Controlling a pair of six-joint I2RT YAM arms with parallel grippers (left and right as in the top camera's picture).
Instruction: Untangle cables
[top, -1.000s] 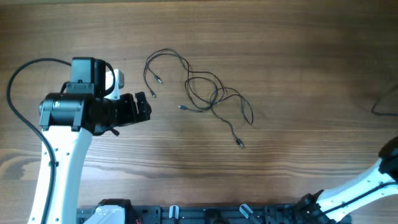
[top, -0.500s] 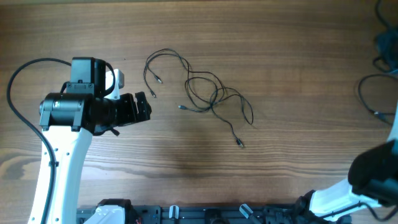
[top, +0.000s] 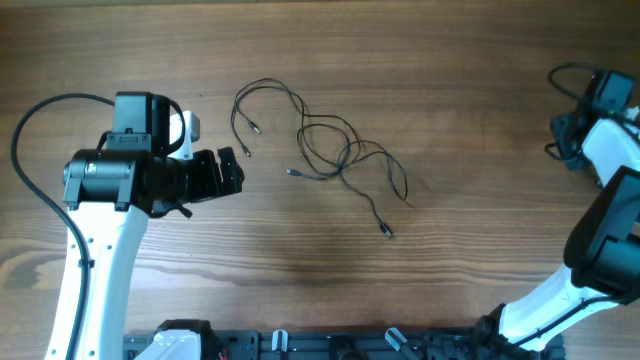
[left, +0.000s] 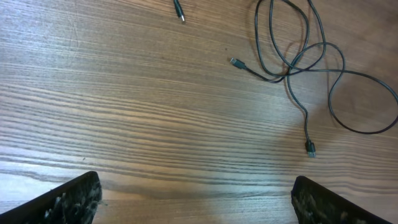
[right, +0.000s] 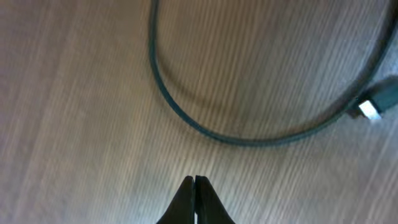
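The cables (top: 340, 150) lie in a loose tangle of thin dark loops at the middle of the table, with silvery plug ends spread around it. My left gripper (top: 232, 172) hovers to their left, open and empty. In the left wrist view the tangle (left: 298, 62) sits ahead at the upper right, beyond the wide-apart fingers (left: 68, 199). My right gripper (top: 560, 140) is at the table's far right, away from the tangle. In its wrist view the right gripper (right: 194, 182) is shut on nothing. A separate dark cable (right: 186, 118) with a plug end (right: 371, 109) curves on the wood just ahead of it.
A thick black arm cable (top: 30, 120) arcs at the far left. The right arm (top: 610, 230) stretches along the right edge. Dark mounting hardware (top: 330, 345) runs along the front edge.
The right arm has swung up from the lower right corner to the far right edge, and its gripper has shut. The left arm and the tangle have not moved.
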